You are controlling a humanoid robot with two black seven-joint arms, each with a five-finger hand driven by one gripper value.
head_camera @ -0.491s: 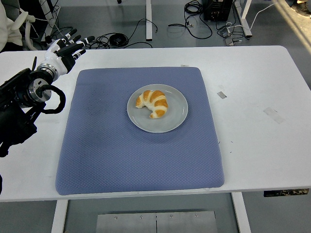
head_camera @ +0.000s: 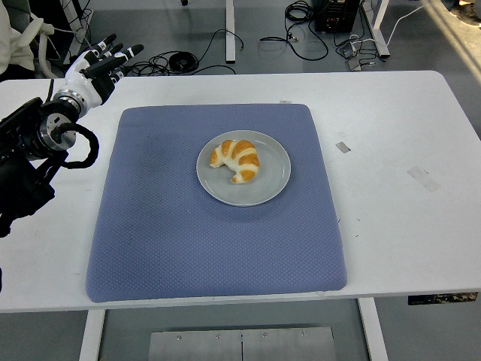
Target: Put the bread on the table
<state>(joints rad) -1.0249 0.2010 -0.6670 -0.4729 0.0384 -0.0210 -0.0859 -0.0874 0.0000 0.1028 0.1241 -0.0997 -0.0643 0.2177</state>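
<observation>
A golden croissant (head_camera: 237, 159) with white stripes lies on a round grey plate (head_camera: 271, 183) in the middle of the blue mat (head_camera: 188, 241). My left hand (head_camera: 104, 63) is at the far left over the white table, well away from the plate, its black and white fingers spread and holding nothing. The black left arm (head_camera: 30, 150) comes in from the left edge. My right arm is out of view.
The white table (head_camera: 398, 195) has bare surface right of the mat, with small tape marks (head_camera: 343, 147). Cables lie on the floor beyond the far edge.
My left hand has drawn back a little, up and to the left, away from the mat. The croissant and plate have not moved.
</observation>
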